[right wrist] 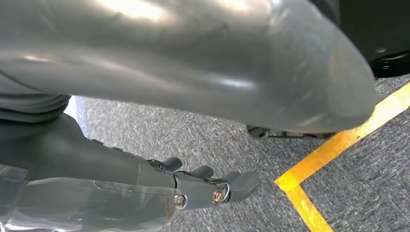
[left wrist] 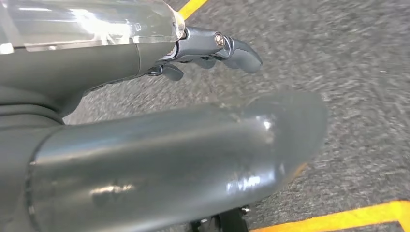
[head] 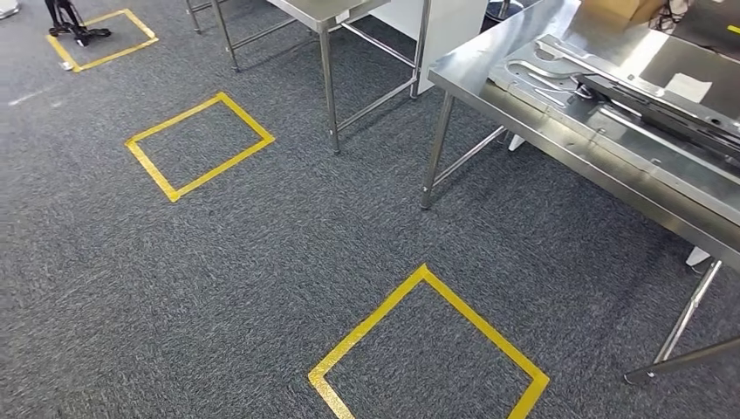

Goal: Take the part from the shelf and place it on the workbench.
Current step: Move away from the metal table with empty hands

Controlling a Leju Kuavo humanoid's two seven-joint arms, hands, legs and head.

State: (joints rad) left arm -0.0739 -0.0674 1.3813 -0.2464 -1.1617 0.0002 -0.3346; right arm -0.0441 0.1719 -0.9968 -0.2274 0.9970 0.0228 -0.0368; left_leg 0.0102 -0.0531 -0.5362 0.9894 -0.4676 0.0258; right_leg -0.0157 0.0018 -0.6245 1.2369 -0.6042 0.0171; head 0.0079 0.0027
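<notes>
On the grey carpet floor (head: 174,288) we read a walking route: yellow tape squares, the nearest (head: 428,349) just short of the steel worktop (head: 558,131) and a second (head: 199,145) farther off to its left, appear laid out as standing marks, so that we stop each time at the same spot before the worktop. The worktop stands at the right of our head view, its legs planted on the carpet beyond the nearest square, and on its surface lie pressed metal panels (head: 558,74) with a dark long part (head: 663,105) across them; we judge these are parts already set down for work, though we cannot tell whether any of them is the one the task names. Behind the worktop stands a second steel table (head: 327,13), and beyond it, far to the left, a third tape square (head: 100,39) with a dark stand (head: 70,22) on it. We see no shelf from here, so the part to be fetched is not visible, and we judge the fetch not yet begun. The left robot hand (left wrist: 212,53) hangs over the carpet near a tape line, fingers loosely spread and holding nothing; the right robot hand (right wrist: 208,186) hangs likewise beside a tape corner (right wrist: 290,183), empty with fingers apart, free for walking.
</notes>
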